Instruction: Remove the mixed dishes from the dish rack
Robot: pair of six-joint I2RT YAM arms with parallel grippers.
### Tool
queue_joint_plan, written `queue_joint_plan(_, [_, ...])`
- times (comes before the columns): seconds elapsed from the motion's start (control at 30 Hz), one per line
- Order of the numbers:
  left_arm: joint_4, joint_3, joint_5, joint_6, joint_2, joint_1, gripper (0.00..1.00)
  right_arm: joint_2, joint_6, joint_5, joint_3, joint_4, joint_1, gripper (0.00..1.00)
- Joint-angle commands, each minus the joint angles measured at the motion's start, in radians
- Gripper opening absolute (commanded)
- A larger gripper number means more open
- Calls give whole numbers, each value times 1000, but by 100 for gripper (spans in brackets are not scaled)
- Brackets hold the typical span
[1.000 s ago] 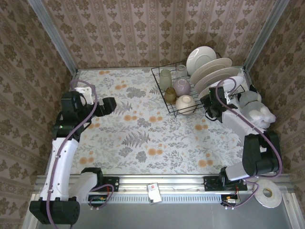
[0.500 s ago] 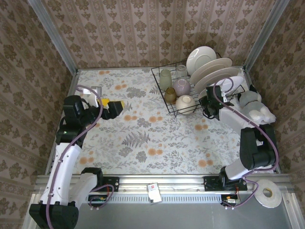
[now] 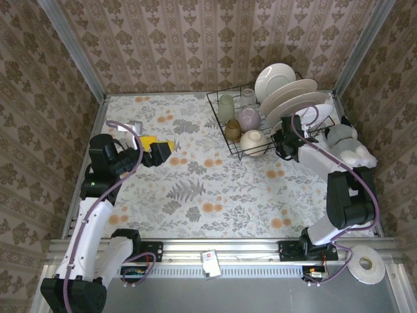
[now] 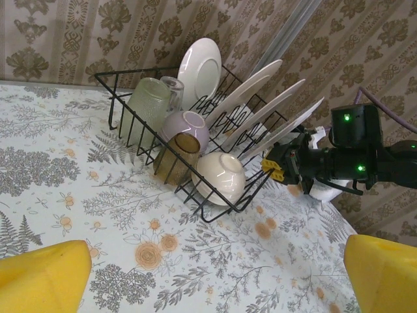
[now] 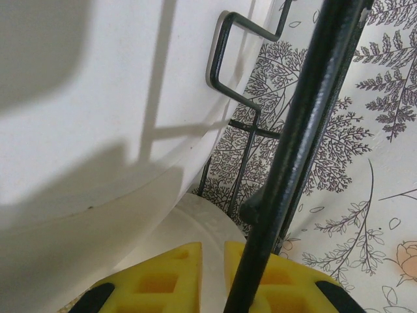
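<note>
Left gripper (image 3: 158,147) hovers over the table's (image 3: 195,189) left side, fingers spread wide. Right gripper (image 3: 285,145) meets the dish rack's (image 5: 313,98) black wire frame, fingers nearly together; grip unclear.

Around me stand walls (image 3: 195,39) papered in brown damask stripes, with grey metal posts (image 3: 71,49) running up the corners. My table (image 3: 195,195) shows a pale print of ferns and orange flowers (shadows fall soft on it), and an aluminium rail (image 3: 247,251) edges its near side
</note>
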Motion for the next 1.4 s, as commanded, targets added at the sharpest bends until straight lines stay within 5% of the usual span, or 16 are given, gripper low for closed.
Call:
queue_joint_plan(0.0, [24,-11,3,7,-21,-7,100,25,-79,-40,25,-84,9,10])
queue_joint_plan(0.17, [8,-10,-13,19,-22,-8,100,19,-106,-67,25,-104,10,0])
queue_joint_plan(1.37, [-40,-4,-86,46,-16,-55,100,-56,-631,-344,43,-355,96,0])
